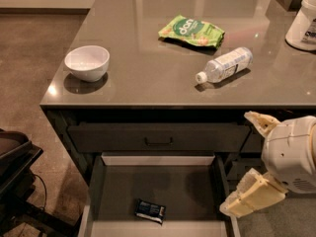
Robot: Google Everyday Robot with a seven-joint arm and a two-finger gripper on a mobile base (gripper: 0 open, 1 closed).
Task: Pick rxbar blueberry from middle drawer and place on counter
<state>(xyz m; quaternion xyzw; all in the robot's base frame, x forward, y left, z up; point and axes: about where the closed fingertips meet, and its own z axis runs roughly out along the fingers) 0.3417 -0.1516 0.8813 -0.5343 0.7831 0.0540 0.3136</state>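
while the small dark-blue-wrapped rxbar blueberry (pixel 150 211) lies low in the open grey middle drawer (pixel 190 184), the cream two-finger gripper (pixel 237 164) hangs lower right, spread wide and empty, so this looks like the reach step, and next it must swing left and descend over the bar.

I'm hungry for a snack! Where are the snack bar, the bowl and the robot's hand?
rxbar blueberry (pixel 150 211): camera view, middle of its dark wrapper.
bowl (pixel 87 62): camera view, its white inside.
hand (pixel 236 163): camera view, midway between its open fingertips, beside the middle drawer (pixel 148 184).

White bowl (pixel 87 62) upper left, green snack bag (pixel 191 32) upper centre, clear bottle (pixel 224 64) lying just below-right of it, white jar (pixel 303 21) at the right edge.
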